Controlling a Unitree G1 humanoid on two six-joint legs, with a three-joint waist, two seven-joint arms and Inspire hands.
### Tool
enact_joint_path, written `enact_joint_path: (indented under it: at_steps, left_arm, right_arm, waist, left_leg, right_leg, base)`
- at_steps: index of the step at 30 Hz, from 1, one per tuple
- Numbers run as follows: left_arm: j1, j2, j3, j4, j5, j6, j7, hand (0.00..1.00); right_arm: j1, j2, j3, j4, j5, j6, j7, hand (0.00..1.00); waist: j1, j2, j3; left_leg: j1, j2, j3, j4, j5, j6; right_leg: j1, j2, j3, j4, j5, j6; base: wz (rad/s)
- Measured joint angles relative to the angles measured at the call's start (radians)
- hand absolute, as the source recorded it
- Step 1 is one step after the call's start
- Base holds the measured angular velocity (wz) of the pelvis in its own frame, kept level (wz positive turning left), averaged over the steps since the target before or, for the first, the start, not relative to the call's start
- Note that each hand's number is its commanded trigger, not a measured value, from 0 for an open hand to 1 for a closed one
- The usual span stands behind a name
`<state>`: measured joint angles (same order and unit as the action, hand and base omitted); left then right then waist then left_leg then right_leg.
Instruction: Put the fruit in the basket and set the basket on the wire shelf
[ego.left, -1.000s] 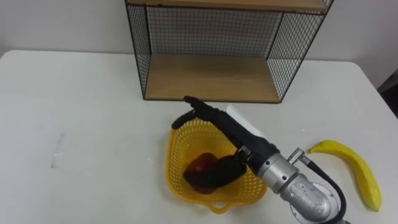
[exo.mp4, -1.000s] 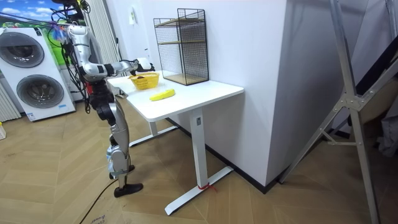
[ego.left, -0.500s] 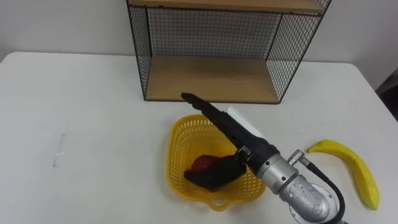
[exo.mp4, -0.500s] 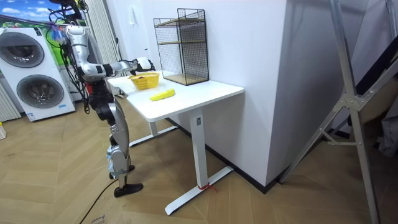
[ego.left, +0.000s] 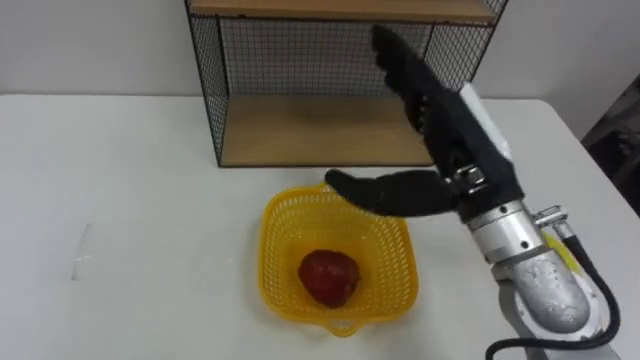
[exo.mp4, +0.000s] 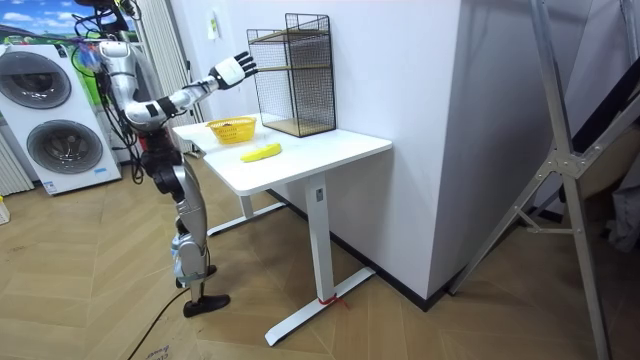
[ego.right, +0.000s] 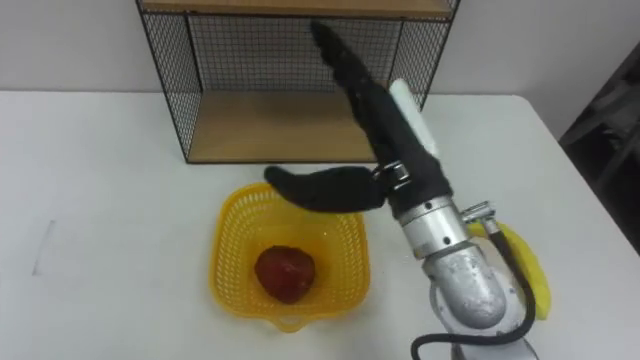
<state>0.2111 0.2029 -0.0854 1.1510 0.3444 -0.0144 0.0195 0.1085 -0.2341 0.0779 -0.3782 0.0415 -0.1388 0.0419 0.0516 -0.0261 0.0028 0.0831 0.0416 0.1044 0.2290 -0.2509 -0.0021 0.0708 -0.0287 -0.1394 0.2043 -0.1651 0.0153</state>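
One yellow basket (ego.left: 280, 250), one red fruit (ego.left: 328, 276), one banana (ego.right: 527, 268), one wire shelf (ego.left: 320, 130), one table (ego.left: 120, 200).

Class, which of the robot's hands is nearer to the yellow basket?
Right. The right hand hovers open above the far right rim of the basket, with its thumb over the rim; the left hand is nowhere near the basket.

Right hand (ego.left: 452, 150) is held high and forward on a bent right arm (exo.mp4: 185, 95), whose forearm slopes upward from the elbow. Fingers (ego.left: 400, 65) are straight and close together, pointing away from the body. Thumb (ego.left: 380, 192) is spread wide toward the robot's left. The hand holds nothing. Robot stands upright.
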Motion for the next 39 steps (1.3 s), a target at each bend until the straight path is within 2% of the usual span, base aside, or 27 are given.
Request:
enact_joint_path:
  at_steps: [3, 6, 7, 9, 14, 16, 17, 20, 22, 26, 32, 34, 39]
  left_arm:
    - [0.012, -0.003, 0.009, 0.013, 0.000, -0.007, 0.010, 0.00]
    - [0.021, -0.009, 0.033, 0.022, 0.002, -0.009, 0.009, 0.00]
    - [0.021, -0.012, 0.054, 0.028, 0.005, -0.009, 0.008, 0.00]
    - [0.024, -0.012, 0.078, 0.027, 0.004, -0.009, 0.008, 0.00]
    - [0.029, -0.012, 0.089, 0.025, 0.003, -0.008, 0.009, 0.00]
    - [0.036, -0.012, 0.092, 0.001, 0.003, -0.008, 0.010, 0.00]
    - [0.038, -0.012, 0.104, -0.008, 0.002, -0.008, 0.010, 0.00]
    - [0.040, -0.010, 0.131, -0.016, 0.002, -0.008, 0.013, 0.00]
    - [0.042, -0.011, 0.143, -0.016, 0.000, -0.006, 0.018, 0.00]
    - [0.048, -0.009, 0.151, -0.013, 0.001, 0.008, 0.019, 0.00]
    - [0.047, -0.005, 0.172, -0.017, 0.020, 0.039, 0.006, 0.00]
    - [0.048, -0.004, 0.187, -0.022, 0.020, 0.043, 0.006, 0.00]
    - [0.052, -0.001, 0.190, -0.052, 0.020, 0.060, -0.005, 0.00]
  right_arm:
    - [0.000, 0.001, -0.063, -0.003, 0.000, -0.016, -0.049, 0.00]
    - [0.000, 0.000, -0.106, -0.022, -0.008, -0.016, -0.088, 0.00]
    - [-0.001, -0.003, -0.121, -0.039, -0.015, -0.017, -0.101, 0.00]
    - [-0.002, -0.015, -0.138, -0.049, -0.024, -0.028, -0.128, 0.00]
    - [-0.012, -0.027, -0.154, -0.037, -0.069, -0.036, -0.209, 0.00]
    - [-0.011, -0.029, -0.181, -0.021, -0.075, -0.036, -0.250, 0.00]
    - [-0.011, -0.036, -0.199, -0.011, -0.072, -0.036, -0.269, 0.00]
    - [-0.011, -0.084, -0.238, 0.052, -0.050, -0.039, -0.295, 0.00]
    - [-0.011, -0.087, -0.255, 0.096, -0.047, -0.038, -0.306, 0.00]
    - [-0.009, -0.089, -0.264, 0.200, -0.044, -0.033, -0.315, 0.00]
    - [-0.010, -0.090, -0.268, 0.351, -0.048, 0.012, -0.311, 0.00]
    - [-0.009, -0.090, -0.268, 0.376, -0.049, 0.030, -0.309, 0.00]
    - [-0.011, -0.090, -0.268, 0.440, -0.038, 0.046, -0.261, 0.00]
  waist:
    - [-0.020, 0.009, 0.0058]
    - [-0.034, 0.009, 0.0046]
    - [-0.034, 0.004, 0.0011]
    - [-0.036, 0.001, 0.0017]
    - [-0.048, -0.012, -0.0044]
    - [-0.050, -0.020, -0.0023]
    - [-0.050, -0.020, 0.0014]
    - [-0.049, -0.029, -0.0007]
    - [-0.050, -0.033, 0.0007]
    - [-0.051, -0.039, 0.0021]
    - [-0.055, -0.048, -0.0034]
    - [-0.058, -0.048, -0.0034]
    - [-0.068, -0.046, -0.0024]
  left_leg:
    - [0.000, 0.000, 0.001, -0.001, 0.000, 0.000]
    - [-0.001, 0.000, 0.003, -0.010, 0.004, -0.001]
    - [0.001, 0.000, 0.006, -0.015, 0.005, -0.001]
    - [0.012, 0.000, 0.010, -0.025, 0.008, -0.001]
    - [0.017, 0.000, 0.012, -0.025, 0.008, -0.001]
    - [0.016, -0.001, 0.009, -0.025, 0.008, -0.001]
    - [0.015, -0.001, 0.006, -0.025, 0.008, -0.001]
    - [0.017, -0.001, 0.006, -0.030, 0.008, -0.001]
    - [0.020, -0.001, 0.007, -0.032, 0.008, -0.001]
    - [0.033, -0.001, 0.007, -0.041, 0.008, -0.002]
    - [0.033, -0.001, 0.003, -0.034, 0.008, -0.002]
    - [0.032, -0.001, 0.003, -0.031, 0.008, -0.002]
    - [0.031, -0.001, 0.006, -0.029, 0.008, -0.001]
  right_leg:
    - [-0.001, 0.000, 0.000, -0.001, 0.002, 0.000]
    - [-0.007, 0.001, 0.002, -0.002, 0.002, 0.000]
    - [-0.008, 0.001, 0.003, -0.003, 0.002, 0.000]
    - [-0.005, 0.003, 0.008, -0.005, 0.002, 0.000]
    - [0.002, 0.003, 0.015, -0.017, 0.002, 0.000]
    - [0.003, 0.003, 0.010, -0.019, 0.002, 0.000]
    - [0.003, 0.003, 0.008, -0.019, 0.002, 0.000]
    - [0.005, 0.003, 0.006, -0.019, 0.002, 0.000]
    - [0.009, 0.003, 0.006, -0.019, 0.002, 0.000]
    - [0.015, 0.003, 0.004, -0.019, 0.002, 0.000]
    - [0.015, 0.003, 0.003, -0.019, 0.002, 0.000]
    - [0.015, 0.002, 0.003, -0.019, 0.002, 0.000]
    - [0.016, 0.001, 0.001, -0.019, 0.002, 0.000]
  base:
    - [0.00]
    - [-0.02]
    - [-0.04]
    - [-0.08]
    - [-0.01]
    - [0.00]
    - [0.00]
    - [0.00]
    - [0.00]
    - [0.00]
    - [0.00]
    - [0.00]
    - [0.00]
